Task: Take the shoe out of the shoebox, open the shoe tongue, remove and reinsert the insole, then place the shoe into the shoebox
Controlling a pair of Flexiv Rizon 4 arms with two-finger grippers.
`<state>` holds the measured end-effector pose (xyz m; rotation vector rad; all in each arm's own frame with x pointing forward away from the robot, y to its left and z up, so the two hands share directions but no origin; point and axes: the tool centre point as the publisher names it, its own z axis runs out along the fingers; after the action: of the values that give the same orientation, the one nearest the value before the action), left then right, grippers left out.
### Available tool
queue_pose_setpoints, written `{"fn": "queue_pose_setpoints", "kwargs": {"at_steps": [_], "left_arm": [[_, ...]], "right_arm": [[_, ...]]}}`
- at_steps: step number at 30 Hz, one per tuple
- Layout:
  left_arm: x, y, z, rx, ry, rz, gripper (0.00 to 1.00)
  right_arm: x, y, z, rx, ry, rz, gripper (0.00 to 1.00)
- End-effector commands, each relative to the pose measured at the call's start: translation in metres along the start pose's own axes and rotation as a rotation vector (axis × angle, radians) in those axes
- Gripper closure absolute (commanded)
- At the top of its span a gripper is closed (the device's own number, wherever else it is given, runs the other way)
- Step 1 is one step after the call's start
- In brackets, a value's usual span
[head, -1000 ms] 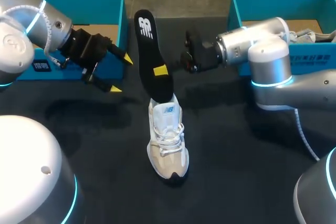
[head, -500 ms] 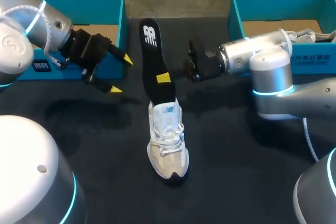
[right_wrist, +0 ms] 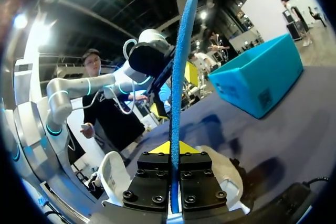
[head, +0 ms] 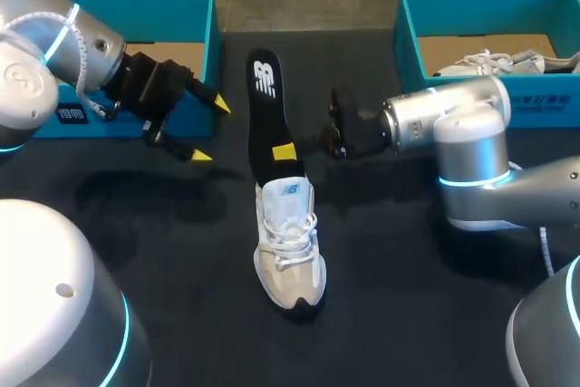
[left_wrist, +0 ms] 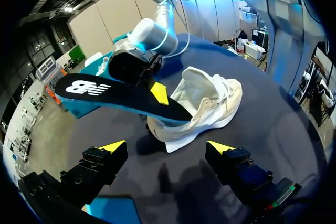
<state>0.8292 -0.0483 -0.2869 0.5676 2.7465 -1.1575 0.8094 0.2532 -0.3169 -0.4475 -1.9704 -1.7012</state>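
A white and beige shoe (head: 288,244) stands on the black table, toe toward the front edge. A black insole (head: 268,120) rises slanted from the shoe's opening toward the back of the table. My right gripper (head: 285,152) is shut on its lower part. In the right wrist view the insole (right_wrist: 178,72) shows edge-on between the closed fingers of that gripper (right_wrist: 172,148). My left gripper (head: 207,130) hangs open to the left of the insole, holding nothing. In the left wrist view the shoe (left_wrist: 207,103) and insole (left_wrist: 118,94) lie ahead of the open left gripper (left_wrist: 166,147).
A teal shoebox (head: 181,6) stands at the back left behind my left gripper. A second teal shoebox (head: 410,33) at the back right holds another white shoe (head: 494,62). Bare black table surrounds the shoe at the front.
My right arm has drawn back to the right and lowered the insole, so its lower end now sits at the shoe's opening. The left arm has not moved.
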Motion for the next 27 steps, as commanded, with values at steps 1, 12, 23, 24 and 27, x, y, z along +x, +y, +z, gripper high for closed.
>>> {"fn": "queue_pose_setpoints", "kwargs": {"at_steps": [1,12,23,24,27], "left_arm": [[0.0,0.001,0.0,-0.004,0.002,0.002,0.0],[0.001,0.002,0.0,-0.011,0.002,0.005,0.0],[0.001,0.002,0.0,-0.011,0.002,0.005,0.0],[0.001,0.002,0.0,-0.011,0.002,0.005,0.0],[0.001,0.002,0.0,-0.011,0.002,0.005,0.0]], "right_arm": [[0.001,-0.006,0.004,0.008,-0.011,0.015,1.0],[0.004,-0.018,0.003,0.018,-0.026,0.065,1.0],[0.008,-0.039,0.007,0.04,-0.029,0.137,1.0],[0.009,-0.04,0.006,0.041,-0.03,0.143,1.0],[0.01,-0.045,0.004,0.039,-0.033,0.154,1.0]]}}
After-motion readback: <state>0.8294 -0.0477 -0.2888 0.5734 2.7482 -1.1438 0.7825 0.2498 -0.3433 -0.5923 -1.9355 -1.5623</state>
